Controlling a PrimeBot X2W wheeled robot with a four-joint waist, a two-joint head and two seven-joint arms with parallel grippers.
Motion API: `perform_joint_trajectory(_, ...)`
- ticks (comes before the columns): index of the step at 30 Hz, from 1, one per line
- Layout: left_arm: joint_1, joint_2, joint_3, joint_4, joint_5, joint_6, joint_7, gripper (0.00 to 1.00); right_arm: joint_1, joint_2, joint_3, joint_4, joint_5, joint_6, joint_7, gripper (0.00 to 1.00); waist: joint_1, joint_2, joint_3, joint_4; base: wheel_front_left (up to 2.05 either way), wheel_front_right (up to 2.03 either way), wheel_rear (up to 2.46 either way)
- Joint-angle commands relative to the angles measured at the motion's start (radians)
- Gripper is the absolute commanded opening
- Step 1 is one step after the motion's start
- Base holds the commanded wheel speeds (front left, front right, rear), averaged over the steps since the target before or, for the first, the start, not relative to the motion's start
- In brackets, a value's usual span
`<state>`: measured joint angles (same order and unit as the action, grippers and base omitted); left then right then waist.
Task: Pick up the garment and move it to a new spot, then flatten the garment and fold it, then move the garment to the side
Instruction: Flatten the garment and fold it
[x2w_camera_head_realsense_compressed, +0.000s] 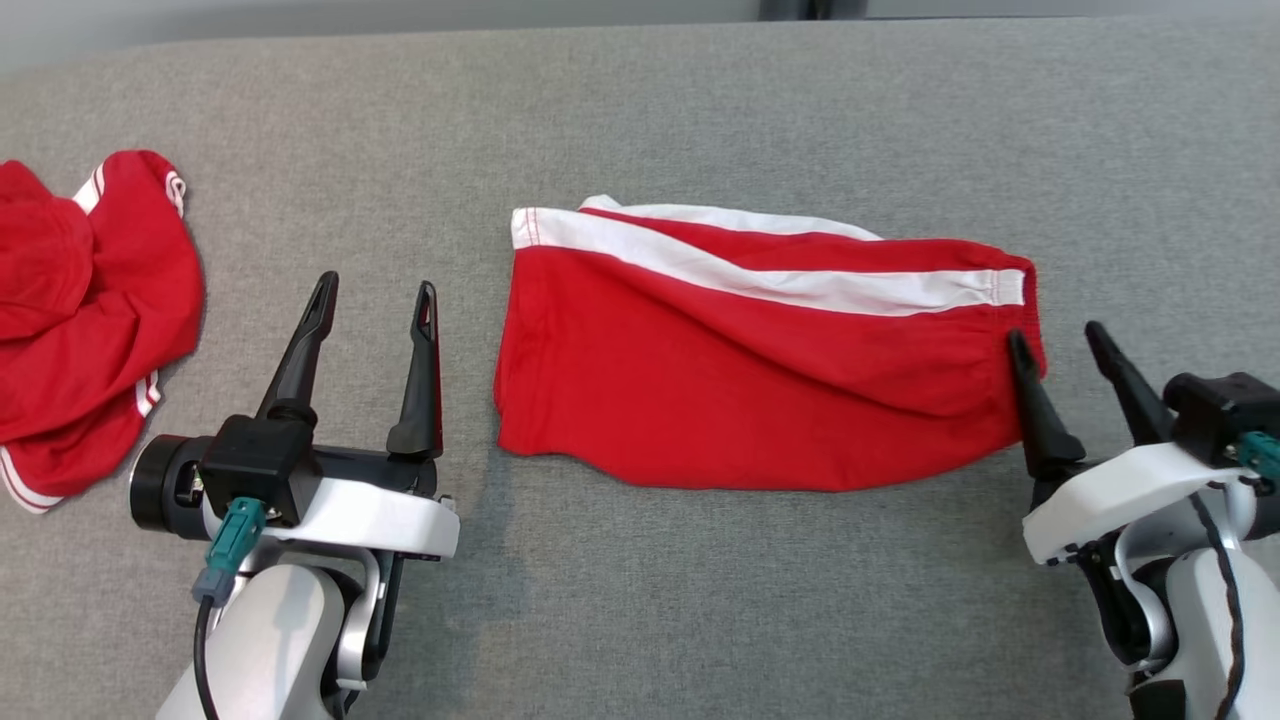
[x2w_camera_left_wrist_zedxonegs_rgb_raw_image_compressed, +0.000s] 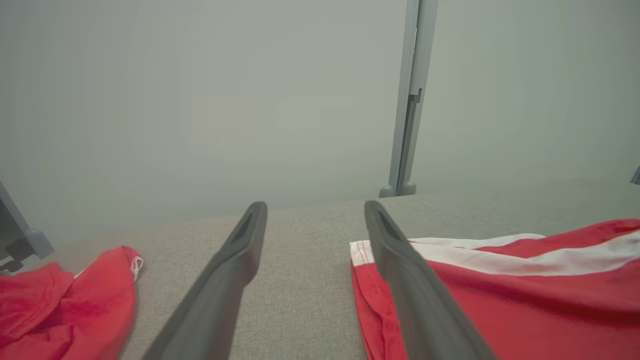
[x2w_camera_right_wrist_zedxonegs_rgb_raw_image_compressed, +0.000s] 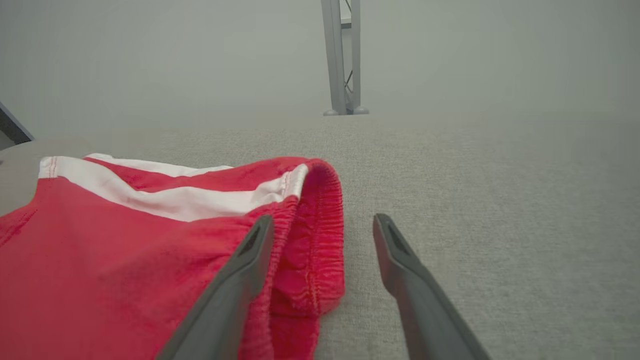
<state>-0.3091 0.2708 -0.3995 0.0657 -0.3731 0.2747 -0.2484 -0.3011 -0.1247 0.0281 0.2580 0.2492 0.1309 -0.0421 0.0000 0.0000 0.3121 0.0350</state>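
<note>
The garment is a pair of red shorts with white side stripes, folded flat on the grey table, mid-frame in the head view. My left gripper stands open just left of its hem edge, apart from the cloth. In the left wrist view the garment lies to the right of the open left gripper. My right gripper is open at the elastic waistband end, its left finger over the cloth's edge. The right wrist view shows the waistband between and left of the right gripper.
A second red garment with white trim lies crumpled at the table's left edge, also seen as a red heap in the left wrist view. A grey metal post stands beyond the table's far edge. Bare grey cloth surface lies in front.
</note>
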Motion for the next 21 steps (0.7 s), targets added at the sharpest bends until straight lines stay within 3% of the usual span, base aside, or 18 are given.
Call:
perform_joint_trajectory(1,-0.015,0.002,0.003,0.004,0.002,0.0,-0.007,1.0,-0.01,-0.007,0.005,0.017,0.006,0.0,0.005,1.0,0.0,0.0,0.013,0.011,0.0,0.0,0.0)
perform_joint_trajectory(12,-0.046,-0.022,-0.001,0.036,0.013,-0.018,-0.013,1.0,-0.06,-0.014,0.054,0.188,0.097,0.0,0.009,1.0,0.0,0.0,0.054,0.025,0.0,0.0,0.0)
perform_joint_trajectory(13,-0.05,-0.024,-0.001,0.038,0.014,-0.02,-0.014,1.0,-0.065,-0.015,0.064,0.197,0.112,0.0,0.011,0.89,0.0,0.0,0.057,0.024,0.0,0.0,0.0)
perform_joint_trajectory(14,-0.053,-0.025,-0.001,0.041,0.015,-0.021,-0.014,1.0,-0.069,-0.016,0.074,0.206,0.126,0.0,0.016,0.45,0.0,0.0,0.059,0.023,0.0,0.0,0.0)
perform_joint_trajectory(16,-0.055,-0.028,0.0,0.045,0.016,-0.025,-0.015,1.0,-0.076,-0.021,0.085,0.214,0.153,0.0,0.005,0.0,0.0,0.0,0.062,0.021,0.0,0.0,0.0)
perform_joint_trajectory(21,-0.057,-0.028,0.005,0.055,0.023,-0.029,-0.015,1.0,-0.077,-0.055,0.076,0.226,0.208,-0.003,-0.01,0.0,0.0,0.0,0.058,0.006,0.0,0.0,0.0)
